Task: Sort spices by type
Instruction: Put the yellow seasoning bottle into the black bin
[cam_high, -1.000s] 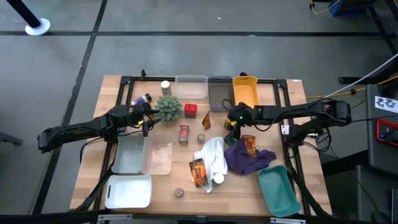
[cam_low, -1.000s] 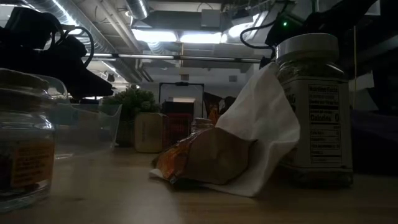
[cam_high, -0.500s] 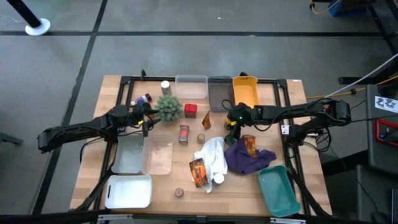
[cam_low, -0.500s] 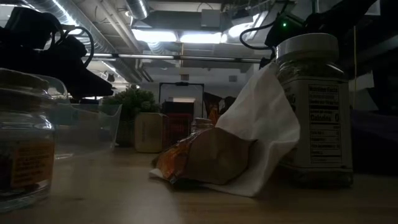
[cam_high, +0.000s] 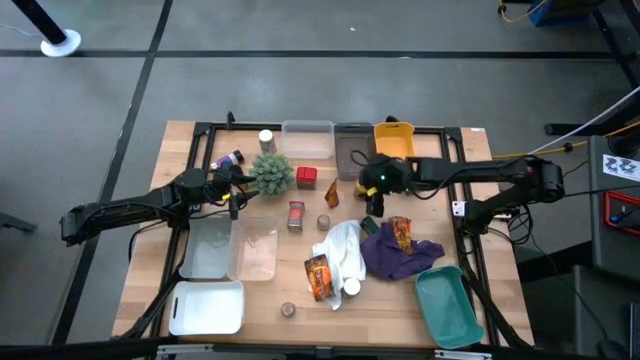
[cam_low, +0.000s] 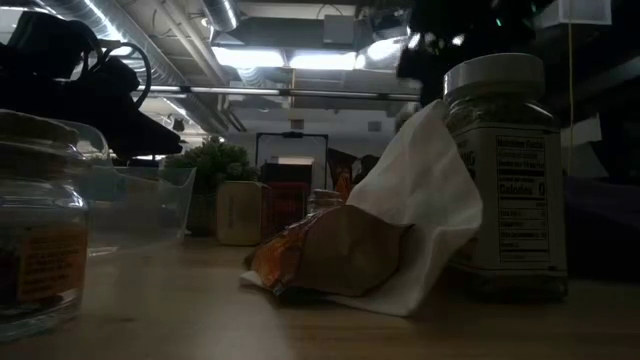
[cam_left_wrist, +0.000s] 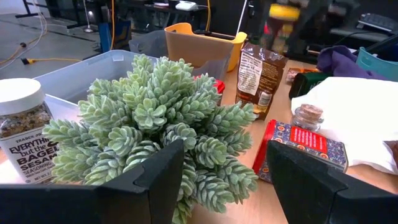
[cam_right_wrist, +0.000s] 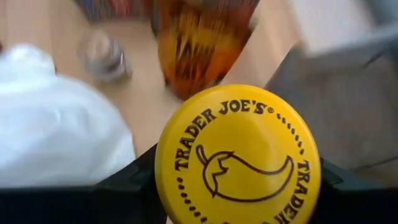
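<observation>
My right gripper (cam_high: 374, 198) hangs above the table's middle, shut on a dark spice jar with a yellow cap (cam_right_wrist: 237, 157). Below it lie a purple cloth (cam_high: 398, 254) with an orange-red packet (cam_high: 401, 232) on it, and a white cloth (cam_high: 344, 250). Other spices sit on the table: two red tins (cam_high: 306, 176) (cam_high: 296, 215), a brown sachet (cam_high: 331, 192), a small clear jar (cam_high: 324, 221), a white-capped jar (cam_high: 266, 140). My left gripper (cam_high: 234, 190) stands open just left of the spiky green plant (cam_left_wrist: 155, 118). My right gripper has one dark finger (cam_right_wrist: 127, 186) on each side of the jar, just under its yellow cap (cam_right_wrist: 186, 186). The cap's top faces the wrist camera and hides the jar's body and the contact. The fingers slant down from the table's right. The jar is lifted clear.
A clear bin (cam_high: 308, 140), a grey bin (cam_high: 352, 152) and a yellow bin (cam_high: 394, 146) stand along the far edge. A teal bin (cam_high: 447, 305) is at near right, a white tray (cam_high: 208, 306) at near left, clear trays (cam_high: 232, 250) beside it. An orange foil packet (cam_high: 318, 276) lies near.
My right gripper has risen from the table with the yellow-capped jar and drawn a little toward the far edge; the jar now hangs clear of the table, blurred by the motion.
</observation>
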